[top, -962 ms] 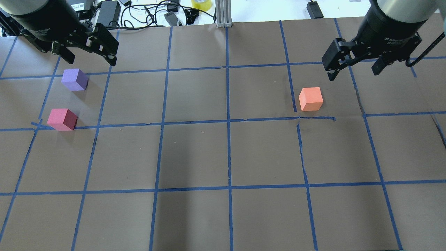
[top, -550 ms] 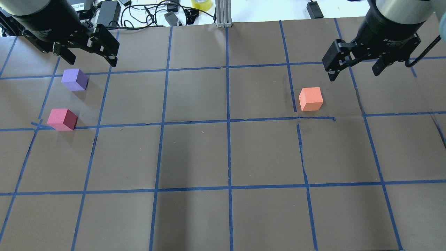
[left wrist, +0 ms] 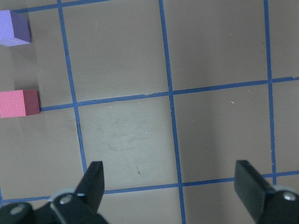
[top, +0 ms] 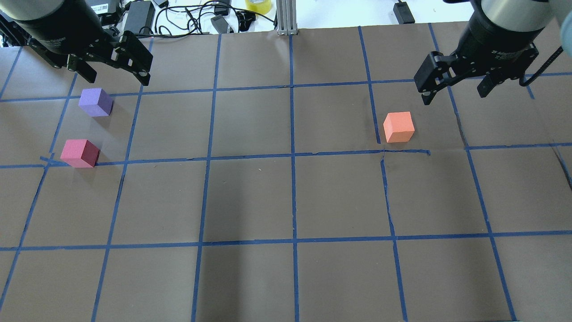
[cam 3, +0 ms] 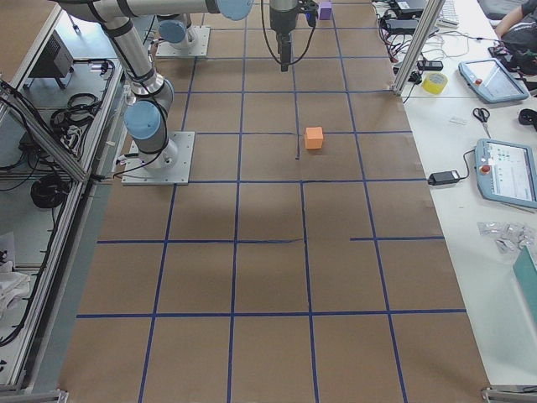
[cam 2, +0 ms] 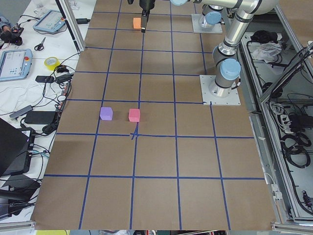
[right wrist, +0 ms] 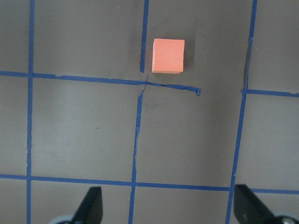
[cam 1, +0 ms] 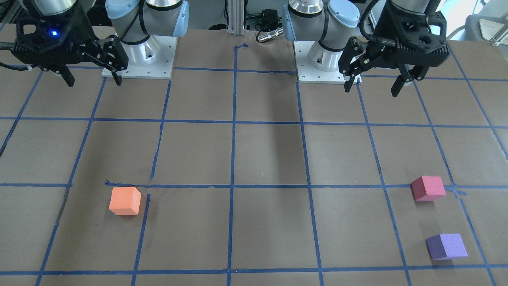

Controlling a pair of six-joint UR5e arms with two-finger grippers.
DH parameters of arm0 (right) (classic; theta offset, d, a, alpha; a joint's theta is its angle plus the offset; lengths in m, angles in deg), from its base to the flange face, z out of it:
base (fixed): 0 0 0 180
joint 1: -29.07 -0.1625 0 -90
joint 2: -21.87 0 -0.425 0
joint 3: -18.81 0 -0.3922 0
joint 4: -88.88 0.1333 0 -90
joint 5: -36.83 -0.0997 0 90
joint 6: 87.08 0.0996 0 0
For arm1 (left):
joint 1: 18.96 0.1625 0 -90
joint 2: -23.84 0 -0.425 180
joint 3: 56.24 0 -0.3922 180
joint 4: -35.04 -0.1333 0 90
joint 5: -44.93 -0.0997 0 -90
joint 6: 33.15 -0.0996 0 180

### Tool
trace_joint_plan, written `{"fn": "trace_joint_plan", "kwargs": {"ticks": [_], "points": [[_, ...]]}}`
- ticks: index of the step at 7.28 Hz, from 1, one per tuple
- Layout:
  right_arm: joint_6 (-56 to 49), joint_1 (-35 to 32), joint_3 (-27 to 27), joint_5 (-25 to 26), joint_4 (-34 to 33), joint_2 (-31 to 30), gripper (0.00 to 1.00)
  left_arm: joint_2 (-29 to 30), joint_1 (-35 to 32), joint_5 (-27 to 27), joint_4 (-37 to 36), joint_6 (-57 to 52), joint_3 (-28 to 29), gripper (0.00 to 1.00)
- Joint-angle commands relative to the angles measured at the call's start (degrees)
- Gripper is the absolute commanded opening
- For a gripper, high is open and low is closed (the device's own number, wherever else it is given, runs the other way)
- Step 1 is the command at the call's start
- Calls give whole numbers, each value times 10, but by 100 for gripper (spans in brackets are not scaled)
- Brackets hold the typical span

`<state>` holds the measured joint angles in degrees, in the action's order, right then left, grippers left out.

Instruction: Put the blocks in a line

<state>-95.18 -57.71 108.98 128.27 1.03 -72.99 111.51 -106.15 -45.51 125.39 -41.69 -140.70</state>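
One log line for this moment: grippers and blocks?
left gripper open, empty | right gripper open, empty | orange block alone, right side | pink block, purple block apart, left side | line not formed

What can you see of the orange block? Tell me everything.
The orange block is a small, matte, foam-like cube with no markings. It sits flat on the brown table, on the robot's right side, just inside a corner of blue tape. Nothing grips it; the open right gripper hovers apart.

The counter [top: 250,201] is showing brown under a blue tape grid [top: 293,197]; the orange block [top: 398,127], reddish-pink block [top: 79,153] and purple block [top: 95,102] are looking plain.
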Motion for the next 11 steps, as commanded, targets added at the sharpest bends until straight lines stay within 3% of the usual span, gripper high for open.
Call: {"fn": "trace_joint_plan", "kwargs": {"ticks": [1,3,5,7,9,11], "points": [[9,-1,2,-2,0,9,100,2,0,0,0,1,0,100],[0,-1,2,-8,-24,74,100,-2,0,-1,0,0,0,100],[8,4,12,4,-108,128,100,-4,0,-2,-2,3,2,100],[10,9,26,-9,-169,178,100,9,1,1,-48,2,-1,100],[5,17,65,-6,-279,218,100,-2,1,0,-47,2,-1,100],[8,19,77,-4,-331,269,100,-1,1,1,-49,4,-1,100]]}}
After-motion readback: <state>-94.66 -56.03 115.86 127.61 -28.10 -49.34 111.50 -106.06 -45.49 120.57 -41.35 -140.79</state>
